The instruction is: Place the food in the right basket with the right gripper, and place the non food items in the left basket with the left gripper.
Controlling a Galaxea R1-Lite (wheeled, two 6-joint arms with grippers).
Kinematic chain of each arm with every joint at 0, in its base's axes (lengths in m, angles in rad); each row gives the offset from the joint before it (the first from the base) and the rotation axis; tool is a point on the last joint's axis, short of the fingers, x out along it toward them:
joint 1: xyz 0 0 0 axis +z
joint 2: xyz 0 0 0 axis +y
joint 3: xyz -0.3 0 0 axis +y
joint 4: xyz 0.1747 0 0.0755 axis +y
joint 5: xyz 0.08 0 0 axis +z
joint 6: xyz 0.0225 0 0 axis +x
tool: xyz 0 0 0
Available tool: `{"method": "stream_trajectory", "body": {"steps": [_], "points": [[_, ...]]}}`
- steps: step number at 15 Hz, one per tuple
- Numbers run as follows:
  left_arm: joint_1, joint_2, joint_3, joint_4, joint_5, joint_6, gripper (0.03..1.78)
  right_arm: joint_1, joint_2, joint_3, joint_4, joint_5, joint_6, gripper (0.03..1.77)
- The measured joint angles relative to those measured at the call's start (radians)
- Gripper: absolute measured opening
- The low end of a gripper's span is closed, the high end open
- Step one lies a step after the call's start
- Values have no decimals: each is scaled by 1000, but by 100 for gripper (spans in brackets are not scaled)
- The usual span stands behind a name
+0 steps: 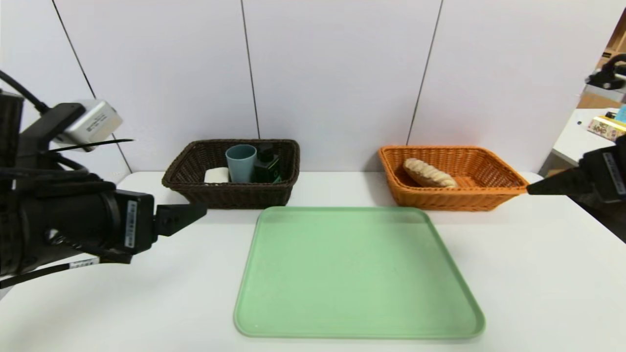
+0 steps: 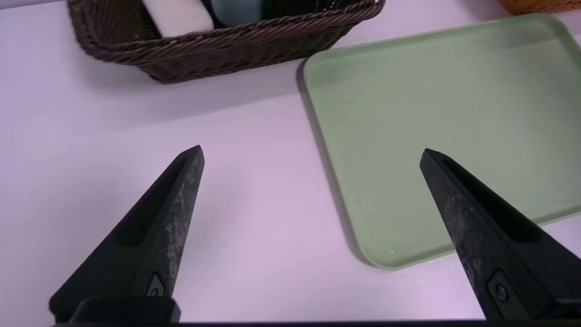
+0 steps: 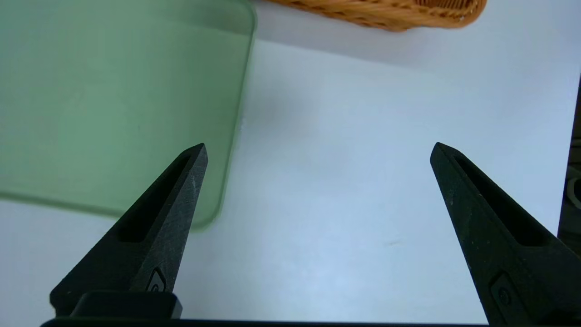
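The tan ridged food roll (image 1: 429, 173) lies inside the orange right basket (image 1: 494, 198) at the back right. In the dark brown left basket (image 1: 230, 196) stand a blue-grey cup (image 1: 240, 162) and a black pump bottle (image 1: 267, 165), with a white soap bar (image 1: 216, 175) beside them. My left gripper (image 1: 198, 211) hovers open and empty over the table left of the tray, in front of the brown basket (image 2: 227, 45). My right gripper (image 1: 530, 189) hangs open and empty at the table's right side, just right of the orange basket (image 3: 386, 11).
A bare green tray (image 1: 359, 274) lies at the table's middle front, its edges showing in the left wrist view (image 2: 435, 127) and the right wrist view (image 3: 113, 104). White wall panels stand behind the baskets. A side table with clutter (image 1: 604, 127) is at far right.
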Motion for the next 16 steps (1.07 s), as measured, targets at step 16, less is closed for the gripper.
{"method": "stream_trajectory", "body": {"steps": [16], "points": [[276, -512, 339, 70, 33, 109, 169, -160, -674, 375, 0, 59, 11, 170]]}}
